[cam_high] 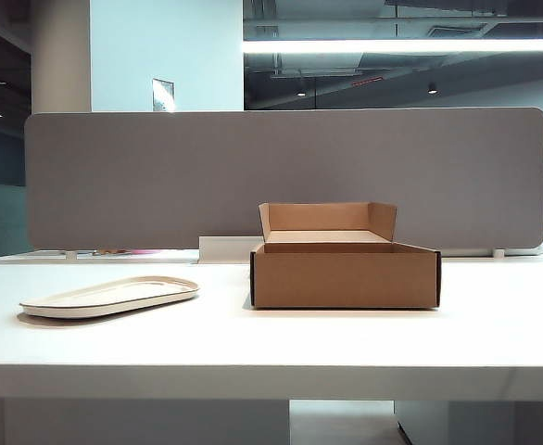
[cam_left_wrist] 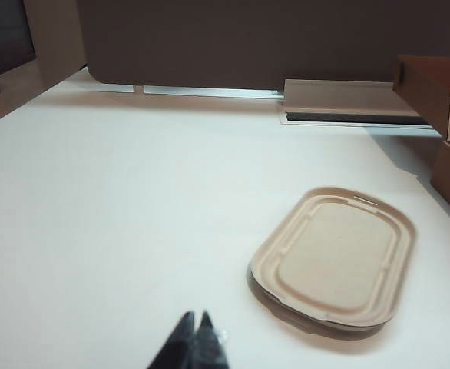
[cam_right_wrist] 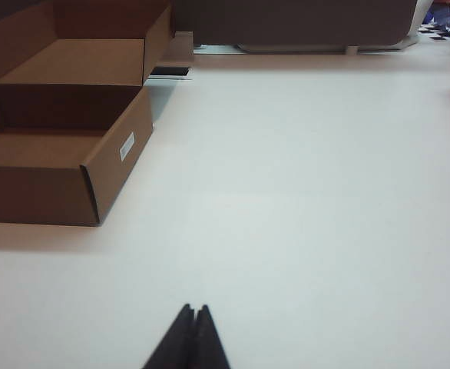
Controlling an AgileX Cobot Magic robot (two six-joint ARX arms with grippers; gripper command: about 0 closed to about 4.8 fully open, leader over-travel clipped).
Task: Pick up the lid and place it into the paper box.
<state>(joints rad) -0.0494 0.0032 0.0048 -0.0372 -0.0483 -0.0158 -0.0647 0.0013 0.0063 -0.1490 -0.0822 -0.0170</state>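
- The lid (cam_high: 110,296) lies flat on the white table (cam_high: 346,338), left of the paper box (cam_high: 345,274) and apart from it; its raised rim shows best in the left wrist view (cam_left_wrist: 334,257).
- The paper box stands open, rear flap upright — only the right wrist view (cam_right_wrist: 64,150) shows its bare floor and a small white label on one side wall.
- The left gripper (cam_left_wrist: 195,318) hovers near the lid, fingertips pressed together, holding nothing.
- The right gripper (cam_right_wrist: 193,310) — likewise closed and empty — is over bare table, well apart from the box.
- The exterior view shows neither arm, only a grey partition (cam_high: 281,176) behind.
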